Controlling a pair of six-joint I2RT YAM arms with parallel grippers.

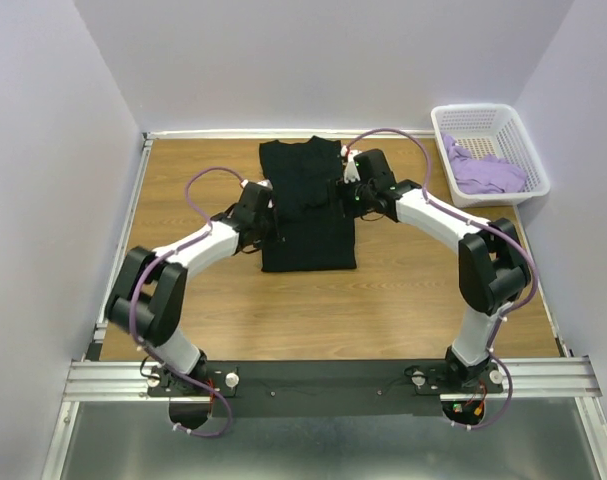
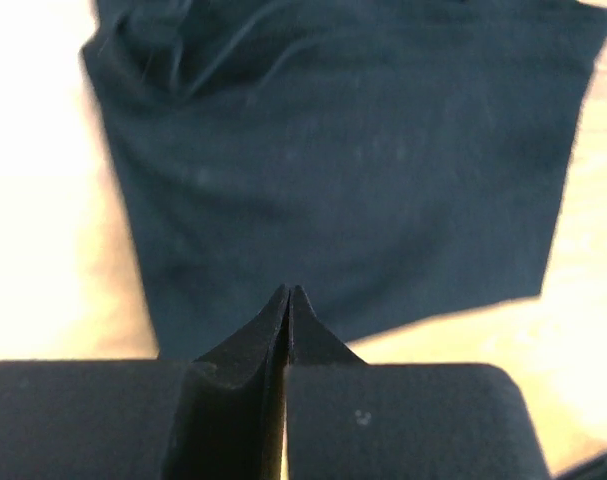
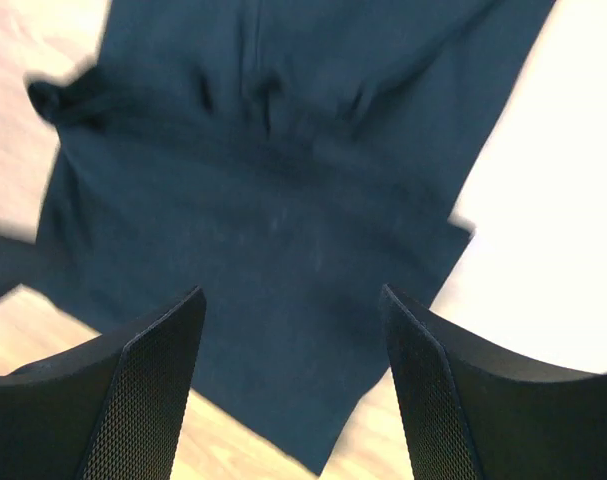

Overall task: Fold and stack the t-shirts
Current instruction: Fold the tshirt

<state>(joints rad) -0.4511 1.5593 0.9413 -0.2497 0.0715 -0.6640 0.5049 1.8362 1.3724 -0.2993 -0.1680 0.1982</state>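
Black t-shirt (image 1: 308, 215) flat on table (image 1: 233, 310), long axis running near to far.

A robotics lab cell: plain pale partition walls (image 1: 43, 150) box in the wood-grain table (image 1: 403, 300), and a silver aluminium rail (image 1: 553, 378) carries two bolted, cabled black-and-white robot arms (image 1: 198, 250).

Soft, even light filled the overhead view. Both wrist views were smeared with blur, the table (image 2: 43, 250) bleached by glare around the black t-shirt (image 2: 353, 170).
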